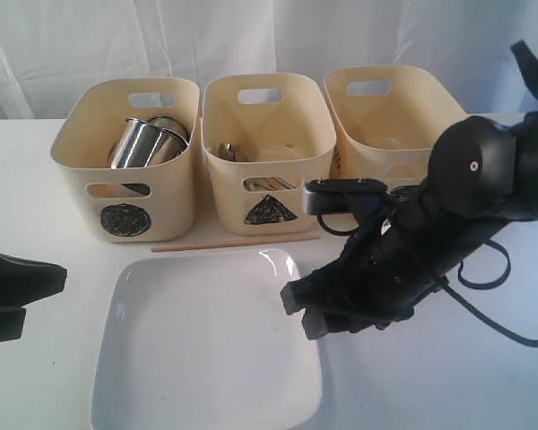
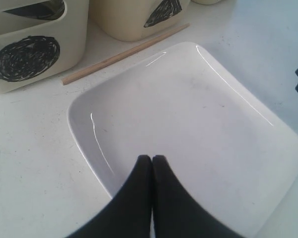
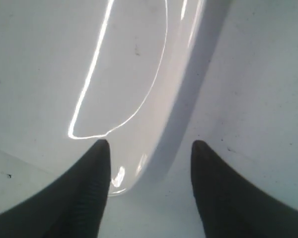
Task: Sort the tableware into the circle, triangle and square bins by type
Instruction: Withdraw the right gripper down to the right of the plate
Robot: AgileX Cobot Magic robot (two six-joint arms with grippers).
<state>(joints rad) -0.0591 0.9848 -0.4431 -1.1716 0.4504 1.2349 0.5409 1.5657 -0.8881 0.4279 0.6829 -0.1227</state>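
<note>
Across the whole frame of the exterior view spreads one white counter (image 1: 45, 394). Lower centre on it lies one large white square plate (image 1: 206, 358), flat and empty, apart from everything else. It looks like glazed ceramic, so it is probably heavy, rigid, slick and breakable. Lying flat, it offers only its upturned rim as a place to hold, and a pinch on one edge would likely need a firm grip and a slow lift. Behind the plate three cream bins stand in a row: the circle bin (image 1: 72, 170) at upper left, the triangle bin (image 1: 224, 193) in the middle, and a third bin (image 1: 359, 134) at upper right, its mark mostly hidden by the right arm. Two steel mugs (image 1: 134, 143) sit in the circle bin. The triangle bin holds metal pieces too small to name. One thin wooden stick (image 1: 233, 242) lies on the counter between bins and plate; whether it is a pair cannot be told. At the plate's right edge the right tool (image 3: 150, 148) is spread wide, one finger over the plate and one over the counter, gripping nothing. At lower left, the left tool (image 2: 152, 159) is clenched and empty.
</note>
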